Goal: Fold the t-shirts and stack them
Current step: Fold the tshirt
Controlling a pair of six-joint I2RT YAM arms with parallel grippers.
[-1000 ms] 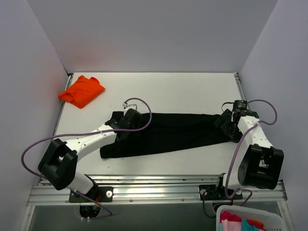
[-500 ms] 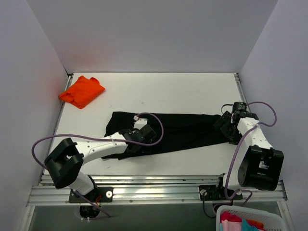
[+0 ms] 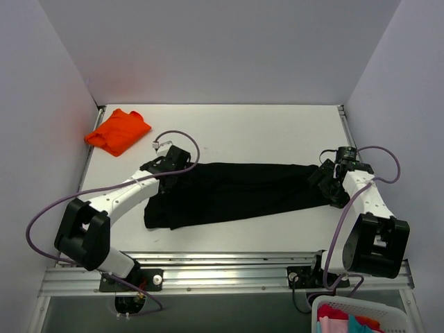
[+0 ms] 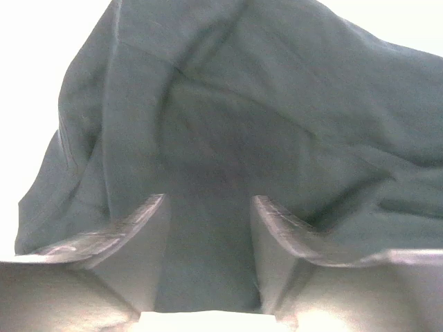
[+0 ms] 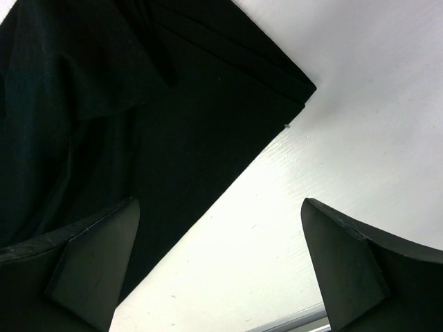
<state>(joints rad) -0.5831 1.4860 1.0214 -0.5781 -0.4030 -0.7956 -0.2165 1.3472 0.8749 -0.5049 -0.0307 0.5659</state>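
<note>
White tabletop (image 3: 263, 132) carries the black t-shirt (image 3: 236, 191) stretched mid-surface; orange t-shirt (image 3: 118, 130) sits folded far-left; left fingers (image 4: 138, 235) released astride the black one's left end; right fingers (image 5: 90, 256) released over its right corner; folding seems underway, and next both ends need pinching.

Top view: the wrist body of the left gripper (image 3: 168, 165) covers its own fingertips and the far left corner of the large plain black short-sleeved cloth t-shirt (image 3: 236, 194); contact with the cloth cannot be determined. The white plastic lattice basket (image 3: 361, 301) and the coloured cloth (image 3: 340, 325) inside it are cut off by the bottom edge. Left wrist view: the shirt is blurred and runs past the top and right edges. Right wrist view: the shirt runs past the top and left edges
</note>
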